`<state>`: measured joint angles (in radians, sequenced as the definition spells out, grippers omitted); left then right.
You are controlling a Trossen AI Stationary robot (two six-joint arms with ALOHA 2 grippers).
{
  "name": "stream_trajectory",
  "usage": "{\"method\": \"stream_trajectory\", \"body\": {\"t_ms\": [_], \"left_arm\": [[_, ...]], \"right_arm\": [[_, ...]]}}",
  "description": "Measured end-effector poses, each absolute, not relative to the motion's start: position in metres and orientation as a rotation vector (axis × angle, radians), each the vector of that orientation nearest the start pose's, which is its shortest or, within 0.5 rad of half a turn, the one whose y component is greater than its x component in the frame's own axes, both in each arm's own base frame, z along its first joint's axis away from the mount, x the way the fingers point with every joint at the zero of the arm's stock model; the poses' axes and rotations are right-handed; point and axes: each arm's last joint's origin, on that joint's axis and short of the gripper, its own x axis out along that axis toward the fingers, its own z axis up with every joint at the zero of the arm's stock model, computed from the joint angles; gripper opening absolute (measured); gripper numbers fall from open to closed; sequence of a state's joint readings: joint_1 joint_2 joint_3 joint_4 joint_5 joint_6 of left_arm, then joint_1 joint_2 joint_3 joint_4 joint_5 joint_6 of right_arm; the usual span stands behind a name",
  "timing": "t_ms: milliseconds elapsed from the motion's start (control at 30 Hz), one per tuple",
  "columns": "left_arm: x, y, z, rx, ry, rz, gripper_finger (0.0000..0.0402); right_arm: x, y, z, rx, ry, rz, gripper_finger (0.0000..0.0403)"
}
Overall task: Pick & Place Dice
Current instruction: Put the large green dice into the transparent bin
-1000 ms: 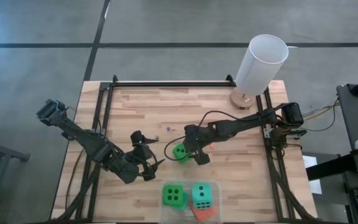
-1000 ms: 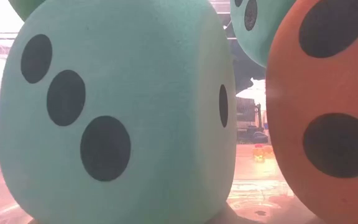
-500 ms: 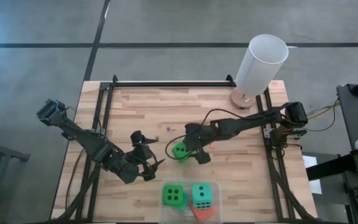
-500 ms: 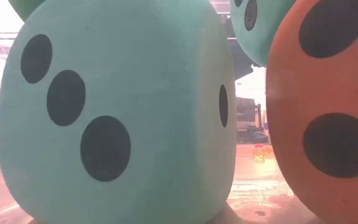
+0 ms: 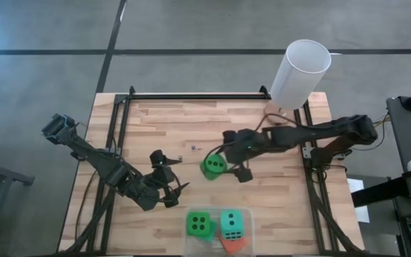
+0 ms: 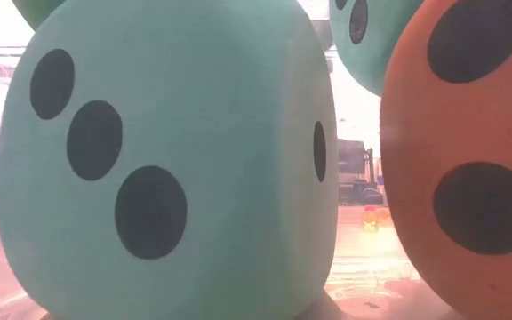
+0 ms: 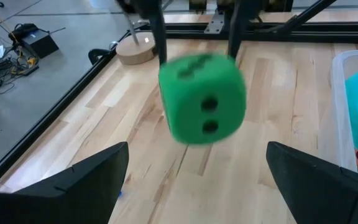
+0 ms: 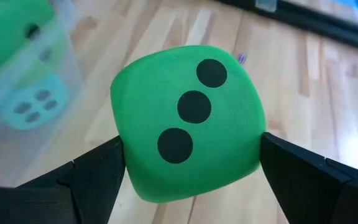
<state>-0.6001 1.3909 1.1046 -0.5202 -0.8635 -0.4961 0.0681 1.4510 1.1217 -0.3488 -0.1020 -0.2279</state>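
Green die in play: we see the bright green die (image 8: 188, 121) caught between the right gripper (image 5: 227, 160) fingers, three pips showing in the right wrist view, raised over the middle of the wooden table (image 5: 155, 121).
Right claw: clamped on that die, one dark finger against each side face.
Left claw: the left gripper (image 5: 171, 187) sits spread wide with nothing in it, over the table's left-middle, pointing at the held die.
Other dice: a second green die (image 5: 199, 225) and a teal die (image 5: 232, 223) sit in the clear tub (image 5: 252, 227) at the front edge, an orange-red die (image 5: 232, 245) tucked under them; the low view shows another teal die (image 6: 167, 169) right against the lens.
Handling: we judge these light and squashy, foam-like, with rounded corners; the matte skin should not slip, and nothing looks breakable.
Where to hold: we'd take two opposite flat faces, centred, as the right claw does; corners would likely roll out.
Writing: no brand, label or text we can read; only black pips.
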Motion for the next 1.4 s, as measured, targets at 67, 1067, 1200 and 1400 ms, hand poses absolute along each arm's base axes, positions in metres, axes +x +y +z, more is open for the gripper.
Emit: {"method": "stream_trajectory", "body": {"t_ms": [67, 1067, 1200, 1400], "left_arm": [[0.247, -0.143, 0.289, 0.062, 0.516, 0.384, 0.0384], [0.247, -0.143, 0.289, 0.062, 0.516, 0.384, 0.0384], [0.247, -0.143, 0.289, 0.062, 0.516, 0.384, 0.0386], [0.247, -0.142, 0.289, 0.062, 0.516, 0.384, 0.0382]], "right_arm": [[0.305, 0.026, 0.295, -0.199, 0.624, 0.241, 0.0343], [0.24, 0.131, 0.337, -0.267, 0.39, 0.629, 0.0343], [0.242, 0.139, 0.331, -0.273, 0.4, 0.653, 0.0343], [0.249, 0.157, 0.32, -0.244, 0.4, 0.712, 0.0343]]}}
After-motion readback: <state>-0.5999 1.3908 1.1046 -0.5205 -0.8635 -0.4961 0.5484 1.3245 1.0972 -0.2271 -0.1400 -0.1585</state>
